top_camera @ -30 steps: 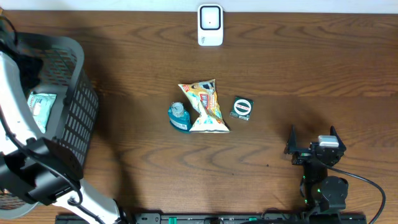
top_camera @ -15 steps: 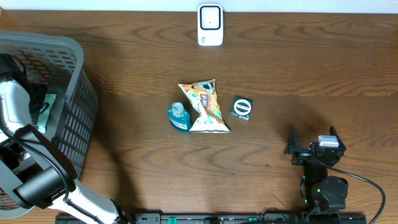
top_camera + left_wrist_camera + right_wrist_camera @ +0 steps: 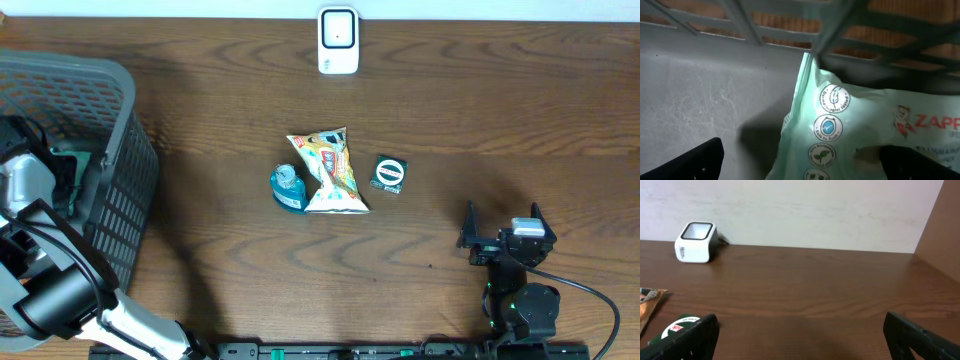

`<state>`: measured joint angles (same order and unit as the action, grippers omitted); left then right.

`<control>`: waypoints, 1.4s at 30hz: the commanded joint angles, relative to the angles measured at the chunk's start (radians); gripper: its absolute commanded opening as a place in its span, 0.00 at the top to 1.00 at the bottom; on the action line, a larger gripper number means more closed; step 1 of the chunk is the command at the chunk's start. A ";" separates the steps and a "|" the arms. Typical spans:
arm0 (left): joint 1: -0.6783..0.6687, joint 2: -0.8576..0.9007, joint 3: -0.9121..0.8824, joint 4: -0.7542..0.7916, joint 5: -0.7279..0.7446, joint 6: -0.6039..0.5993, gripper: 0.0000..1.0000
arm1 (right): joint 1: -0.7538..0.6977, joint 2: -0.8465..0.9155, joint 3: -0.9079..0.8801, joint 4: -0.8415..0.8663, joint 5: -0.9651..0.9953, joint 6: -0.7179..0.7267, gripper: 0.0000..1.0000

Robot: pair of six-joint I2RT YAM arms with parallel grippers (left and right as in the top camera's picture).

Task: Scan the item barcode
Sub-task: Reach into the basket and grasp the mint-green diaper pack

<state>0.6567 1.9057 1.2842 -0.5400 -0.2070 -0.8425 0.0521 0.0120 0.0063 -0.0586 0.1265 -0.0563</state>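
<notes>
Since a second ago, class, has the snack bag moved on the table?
No. The snack bag lies where it did, with the same gap below the white scanner and the teal item beside it.

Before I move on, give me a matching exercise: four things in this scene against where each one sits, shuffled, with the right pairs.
Things
1. white scanner
2. green wipes pack
3. snack bag
4. right hand

Places
A. between the teal tub and the small black packet
B. near edge, right side, open and empty
C. middle of the table's far edge
D. inside the grey basket

Pairs: 1-C, 2-D, 3-A, 4-B
</notes>
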 commanded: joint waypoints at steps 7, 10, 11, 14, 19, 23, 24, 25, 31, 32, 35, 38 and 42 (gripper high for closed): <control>-0.001 0.050 -0.020 0.003 0.092 0.074 0.57 | 0.006 -0.005 -0.001 -0.003 -0.002 -0.008 0.01; 0.000 0.045 -0.019 -0.024 0.112 0.123 0.92 | 0.006 -0.005 -0.001 -0.003 -0.002 -0.008 0.01; 0.000 0.041 -0.019 -0.036 0.111 0.129 0.92 | 0.006 -0.005 -0.001 -0.003 -0.002 -0.008 0.01; 0.001 0.001 -0.017 -0.074 0.118 0.124 0.93 | 0.006 -0.005 -0.001 -0.003 -0.002 -0.009 0.01; 0.002 -0.172 0.003 -0.111 0.182 0.086 0.93 | 0.006 -0.005 -0.001 -0.003 -0.002 -0.009 0.01; 0.001 -0.393 0.004 -0.111 0.200 0.082 0.93 | 0.006 -0.005 -0.001 -0.003 -0.002 -0.008 0.01; 0.002 -0.462 0.004 -0.111 0.200 0.082 0.93 | 0.006 -0.005 -0.001 -0.003 -0.002 -0.009 0.01; 0.002 -0.507 0.004 -0.111 0.200 0.082 0.93 | 0.006 -0.005 -0.001 -0.003 -0.002 -0.009 0.01; 0.001 -0.783 0.004 -0.119 0.305 0.052 0.93 | 0.006 -0.005 -0.001 -0.003 -0.002 -0.009 0.01; 0.001 -0.830 0.004 -0.111 0.402 0.047 0.93 | 0.006 -0.005 -0.001 -0.003 -0.002 -0.008 0.01; -0.044 -0.938 0.004 -0.071 0.733 0.043 0.92 | 0.006 -0.005 -0.001 -0.003 -0.002 -0.009 0.01; -0.185 -0.994 0.004 0.001 0.900 0.033 0.93 | 0.006 -0.005 -0.001 -0.003 -0.002 -0.008 0.01; -0.486 -1.002 0.004 0.103 0.794 0.024 0.93 | 0.006 -0.005 -0.001 -0.003 -0.002 -0.009 0.01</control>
<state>0.3527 0.9043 1.2793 -0.4877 0.5571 -0.8047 0.0521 0.0120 0.0063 -0.0582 0.1257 -0.0559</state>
